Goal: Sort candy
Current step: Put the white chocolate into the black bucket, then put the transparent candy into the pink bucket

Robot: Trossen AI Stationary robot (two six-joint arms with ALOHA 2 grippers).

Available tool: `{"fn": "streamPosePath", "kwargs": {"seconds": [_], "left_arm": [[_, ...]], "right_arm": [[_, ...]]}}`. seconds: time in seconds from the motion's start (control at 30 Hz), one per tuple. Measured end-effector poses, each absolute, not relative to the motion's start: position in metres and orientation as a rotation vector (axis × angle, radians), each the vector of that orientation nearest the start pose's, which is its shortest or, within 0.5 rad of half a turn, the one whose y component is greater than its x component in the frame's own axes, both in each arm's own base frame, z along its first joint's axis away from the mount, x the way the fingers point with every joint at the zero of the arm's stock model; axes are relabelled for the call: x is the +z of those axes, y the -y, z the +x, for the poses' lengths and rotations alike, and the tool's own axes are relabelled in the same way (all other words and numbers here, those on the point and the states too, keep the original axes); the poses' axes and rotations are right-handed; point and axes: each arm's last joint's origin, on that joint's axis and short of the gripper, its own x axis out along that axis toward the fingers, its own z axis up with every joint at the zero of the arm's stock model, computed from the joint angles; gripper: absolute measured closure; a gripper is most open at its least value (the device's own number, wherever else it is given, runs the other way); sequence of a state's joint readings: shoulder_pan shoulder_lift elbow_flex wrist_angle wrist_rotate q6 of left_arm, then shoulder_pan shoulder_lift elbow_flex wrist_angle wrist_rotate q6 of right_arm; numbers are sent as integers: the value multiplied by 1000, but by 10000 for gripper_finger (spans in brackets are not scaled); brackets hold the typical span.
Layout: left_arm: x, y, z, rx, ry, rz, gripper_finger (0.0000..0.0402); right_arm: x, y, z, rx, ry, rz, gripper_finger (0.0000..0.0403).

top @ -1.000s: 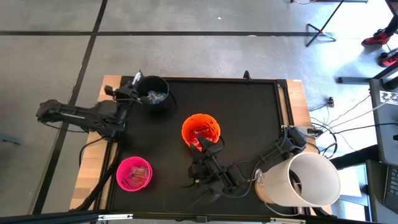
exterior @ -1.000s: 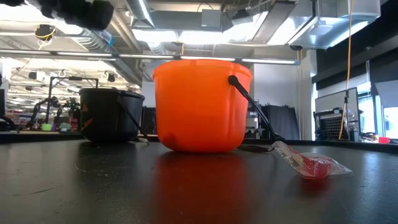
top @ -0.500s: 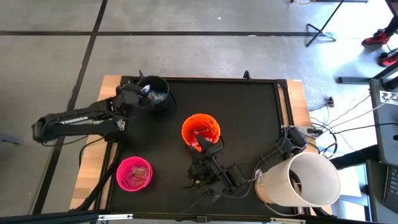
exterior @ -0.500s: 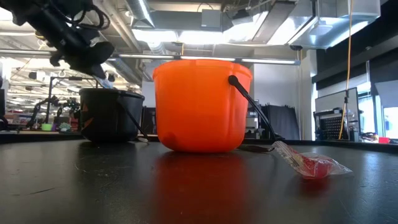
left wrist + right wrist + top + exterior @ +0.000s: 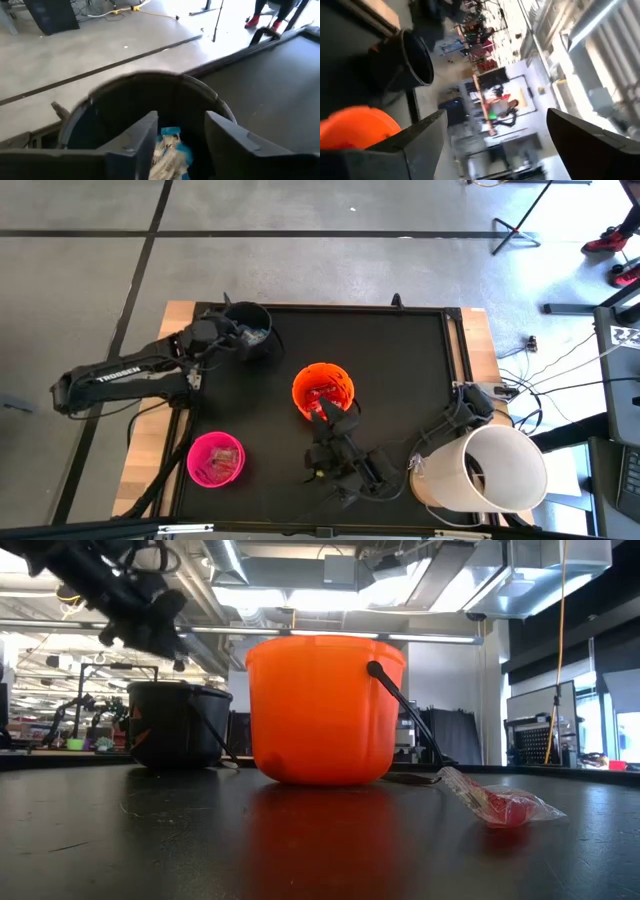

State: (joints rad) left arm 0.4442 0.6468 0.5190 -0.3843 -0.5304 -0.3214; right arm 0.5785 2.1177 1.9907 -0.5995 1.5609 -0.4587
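My left gripper (image 5: 232, 332) hangs open over the left rim of the black bucket (image 5: 262, 348), at the table's far left. In its wrist view the fingers (image 5: 182, 122) straddle nothing, and blue-and-white candy (image 5: 170, 147) lies in the bucket below. The orange bucket (image 5: 323, 372) at mid-table holds red candy (image 5: 322, 395). A pink bucket (image 5: 193, 455) with candy stands near left. One red packet (image 5: 500, 805) lies on the table. My right gripper (image 5: 328, 413) waits open and tipped on its side, just on the near side of the orange bucket.
A large white bucket (image 5: 495, 470) stands upright beside the right arm's base at the near right. The black mat (image 5: 400, 360) is bare at the far right. In the low view the orange bucket (image 5: 320, 710) stands in front, the black one (image 5: 175, 725) behind left.
My left gripper has swung from beside the black bucket's left side toward the table's right and sunk, now pointing over the rim. A pale sweet showed at its fingertips half a second ago and is gone from them now. My right arm has kept still.
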Motion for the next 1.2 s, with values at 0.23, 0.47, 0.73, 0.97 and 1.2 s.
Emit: {"fn": "streamPosePath", "kwargs": {"seconds": [0.23,0.47,0.73,0.97,1.2], "left_arm": [[317,-65,115,805,-183,-329,219],[382,-37,109,194,23,-341,222],[340,-14,134,-6,-127,-344,223],[326,13,158,-151,22,-222,223],[316,44,182,-144,7,-70,223]], "right_arm": [[354,-248,359,-632,-444,-819,64],[358,-218,323,-220,-761,-259,64],[268,-231,319,-53,-1046,-195,64],[193,-227,312,66,-1146,-44,64],[158,-210,312,58,-1107,9,64]]}}
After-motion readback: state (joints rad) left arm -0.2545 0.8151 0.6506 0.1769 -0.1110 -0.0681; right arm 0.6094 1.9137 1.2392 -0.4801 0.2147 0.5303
